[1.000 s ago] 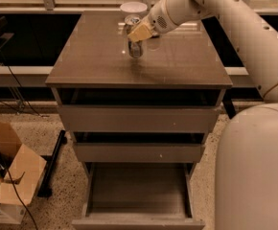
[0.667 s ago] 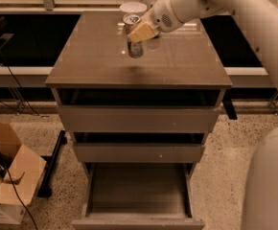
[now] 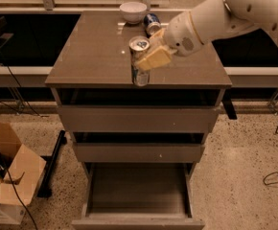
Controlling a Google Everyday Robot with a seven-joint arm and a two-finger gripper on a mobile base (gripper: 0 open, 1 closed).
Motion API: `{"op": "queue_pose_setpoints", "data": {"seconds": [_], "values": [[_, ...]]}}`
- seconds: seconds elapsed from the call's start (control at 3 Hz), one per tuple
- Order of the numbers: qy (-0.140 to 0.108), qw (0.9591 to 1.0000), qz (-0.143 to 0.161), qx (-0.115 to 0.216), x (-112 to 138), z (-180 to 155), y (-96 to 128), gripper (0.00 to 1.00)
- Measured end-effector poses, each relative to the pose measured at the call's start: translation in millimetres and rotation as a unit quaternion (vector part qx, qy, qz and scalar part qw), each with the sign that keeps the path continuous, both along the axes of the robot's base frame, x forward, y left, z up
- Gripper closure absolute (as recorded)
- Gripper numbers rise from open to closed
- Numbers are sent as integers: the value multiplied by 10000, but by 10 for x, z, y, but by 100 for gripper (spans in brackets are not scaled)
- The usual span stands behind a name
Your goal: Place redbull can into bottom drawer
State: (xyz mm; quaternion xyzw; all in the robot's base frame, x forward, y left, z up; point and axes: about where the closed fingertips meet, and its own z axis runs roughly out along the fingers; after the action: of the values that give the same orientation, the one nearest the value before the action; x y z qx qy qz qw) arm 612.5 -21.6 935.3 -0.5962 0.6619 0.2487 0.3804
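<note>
The redbull can (image 3: 140, 61), tall, slim and silver with a pull-tab top, is upright in my gripper (image 3: 151, 56), whose tan fingers are shut around its middle. The can hangs at the front edge of the cabinet top (image 3: 96, 56), its base about level with that edge. The bottom drawer (image 3: 138, 188) is pulled open below, its flat grey inside bare. My white arm reaches in from the upper right.
A white bowl (image 3: 133, 11) and a shorter blue can (image 3: 152, 23) lying on its side sit at the back of the cabinet top. The two upper drawers (image 3: 138, 119) are slightly open. A cardboard box (image 3: 5, 181) stands on the floor at left; cables lie at right.
My gripper has carried the can from above the middle of the cabinet top forward to its front edge. The camera view has not shifted.
</note>
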Motion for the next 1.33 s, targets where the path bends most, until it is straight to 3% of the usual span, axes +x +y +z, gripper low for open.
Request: {"op": "queue_pose_setpoints", "data": {"seconds": [0.33,0.67,1.0,1.33], "values": [[64,10000,28,-50,-465,-176,-229,100],[332,9990,-275,154,-791,-579,-392,100],[563,9943,-728,546,-908,-1054,-501,100],[663,9868,-1264,762,-770,-1571,-566,100]]}}
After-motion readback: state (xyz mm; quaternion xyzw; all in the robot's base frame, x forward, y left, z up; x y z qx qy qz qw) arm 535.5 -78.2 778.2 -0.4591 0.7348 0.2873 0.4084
